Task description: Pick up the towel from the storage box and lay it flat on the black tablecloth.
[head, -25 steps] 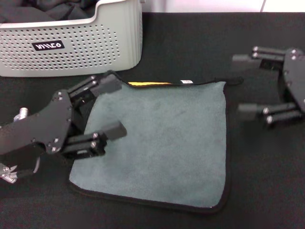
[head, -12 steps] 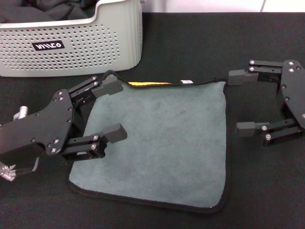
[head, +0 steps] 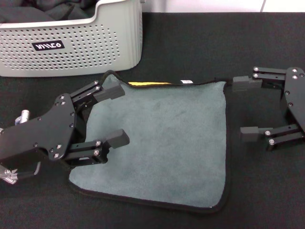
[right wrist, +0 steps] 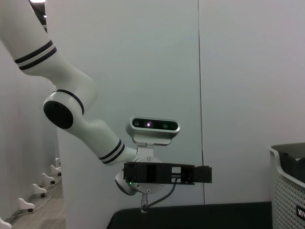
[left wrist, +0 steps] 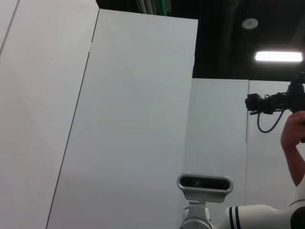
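The black tablecloth (head: 190,47) has open room around one towel (head: 162,143), which lies flat on it, its far hem folded to show yellow. One storage box (head: 71,43) stands just beyond the towel's far-left corner. The left gripper (head: 113,115), open, is above the towel's left edge; the right gripper (head: 245,107), open, is beside its right edge.

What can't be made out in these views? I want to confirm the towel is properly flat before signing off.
- Towel: head view, left edge hidden under the open left hand.
- Storage box: contents cut off by the frame's top edge.
- Wrist views: face walls, showing no towel.
- Open right hand: beside the towel, contact unclear.
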